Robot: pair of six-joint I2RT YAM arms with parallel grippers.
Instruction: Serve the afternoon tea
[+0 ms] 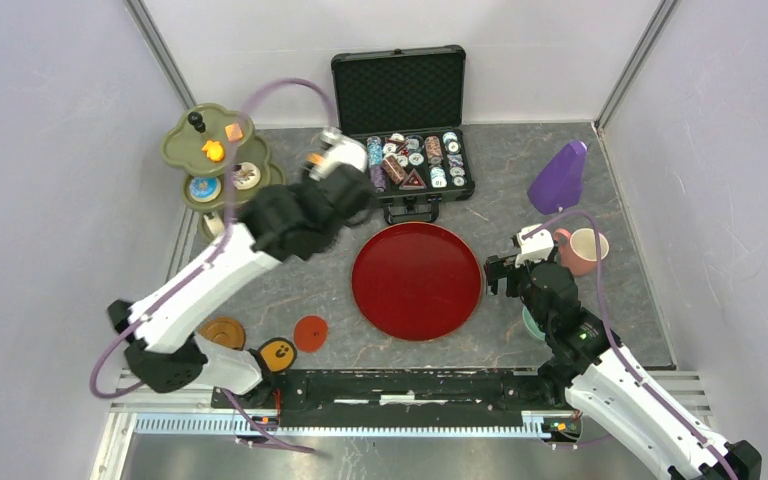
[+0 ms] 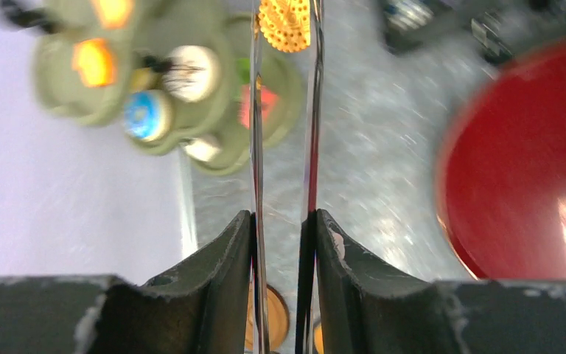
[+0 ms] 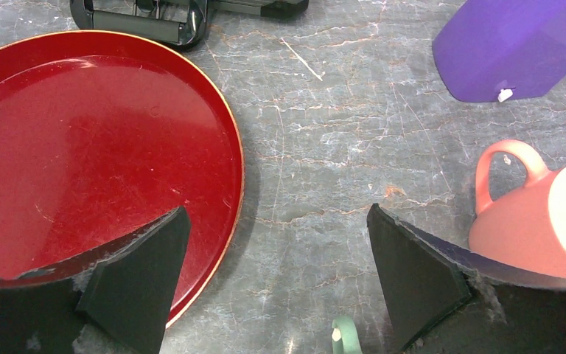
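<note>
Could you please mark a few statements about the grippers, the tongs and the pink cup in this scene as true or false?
1. The left gripper has its jaws closed on metal tongs. True.
2. The metal tongs pinch a blue donut at their tips. False: an orange biscuit sits between the tips.
3. The right gripper has its jaws clamped on the pink cup. False: the jaws stand wide open, and the cup is beside them, ungripped.
4. The black case has its lid open. True.
5. The pink cup stands on the red tray. False: it stands on the table, to the right of the tray.
</note>
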